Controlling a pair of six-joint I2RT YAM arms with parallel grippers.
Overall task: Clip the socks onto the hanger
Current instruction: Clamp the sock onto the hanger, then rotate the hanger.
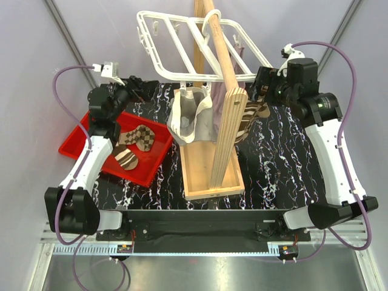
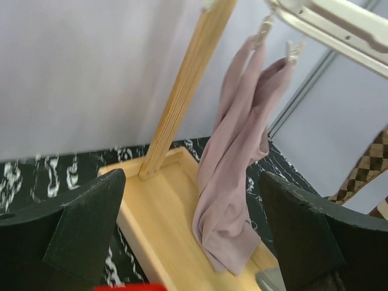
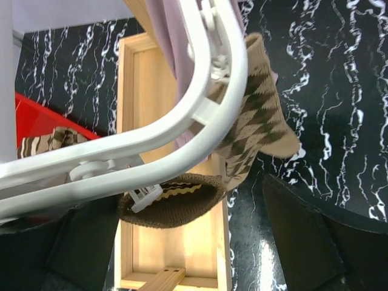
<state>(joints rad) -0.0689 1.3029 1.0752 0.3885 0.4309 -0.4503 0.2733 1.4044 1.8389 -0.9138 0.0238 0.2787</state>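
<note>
socks [image 1: 142, 134] lay in red tray [image 1: 76, 142] just nearward of left gripper [image 2: 194, 230], nearer arm; we logged its jaws spread; right gripper [image 3: 194, 236] likewise

The wooden pole [image 1: 223, 54] hides part of the hanger's [image 1: 163, 73] hook and bars. Below the hanger, the brown checkered sock [image 3: 257, 121] is partly covered by its frame in the right wrist view and cut off in the left wrist view.

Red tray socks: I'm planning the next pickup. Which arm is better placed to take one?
Left, probably: the left gripper, open, is beside the red tray holding the socks; the right gripper is away at a corner of the hanger.
</note>
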